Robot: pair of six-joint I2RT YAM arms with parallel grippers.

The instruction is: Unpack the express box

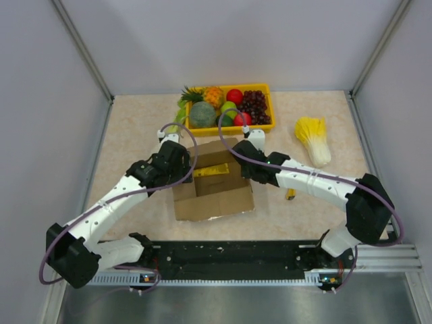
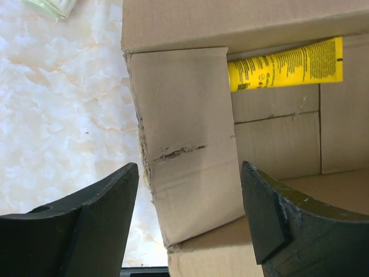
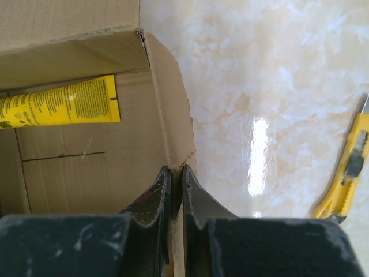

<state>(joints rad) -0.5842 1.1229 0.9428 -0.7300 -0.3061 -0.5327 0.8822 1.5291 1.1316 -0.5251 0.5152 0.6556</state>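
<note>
The express box [image 1: 214, 196] is a brown cardboard carton lying open in the middle of the table, flaps spread. A yellow tube [image 1: 211, 171] lies inside it, also seen in the left wrist view [image 2: 286, 64] and the right wrist view [image 3: 59, 103]. My left gripper [image 2: 190, 222] is open, its fingers on either side of the box's left end flap [image 2: 187, 173]. My right gripper [image 3: 176, 190] is shut on the box's right side wall [image 3: 173, 121], pinching its top edge.
A yellow tray [image 1: 268, 88] of fruit stands just behind the box. A napa cabbage [image 1: 314, 138] lies at the right. A yellow utility knife [image 3: 347, 170] lies on the table right of the box, also in the top view [image 1: 290, 194].
</note>
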